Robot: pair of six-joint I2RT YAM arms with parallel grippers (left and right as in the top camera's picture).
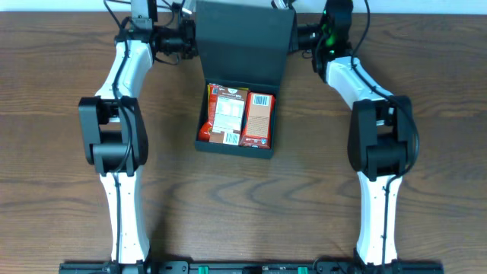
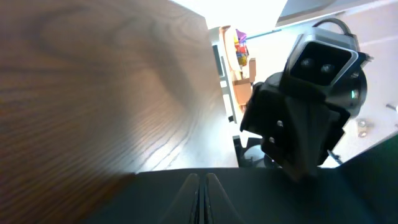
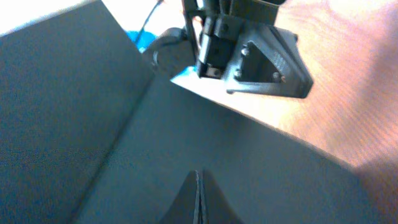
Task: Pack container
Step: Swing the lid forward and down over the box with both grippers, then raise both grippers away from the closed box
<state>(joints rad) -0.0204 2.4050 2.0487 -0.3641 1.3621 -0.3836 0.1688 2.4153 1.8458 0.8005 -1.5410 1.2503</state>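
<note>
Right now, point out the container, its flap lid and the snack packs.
container (image 1: 233,150): overhead view, front wall.
flap lid (image 1: 243,42): overhead view, middle of flap.
snack packs (image 1: 228,114): overhead view, left pack's label.

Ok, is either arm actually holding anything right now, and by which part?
Nothing seems held. The left gripper and right gripper sit at opposite side edges of the raised flap lid of the container, but both jaws are shut with no cardboard visibly between them.

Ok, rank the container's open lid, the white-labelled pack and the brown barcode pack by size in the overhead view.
1. container's lid, clearly largest.
2. white-labelled pack, slightly wider.
3. brown barcode pack.
The two packs look close in size.
</note>
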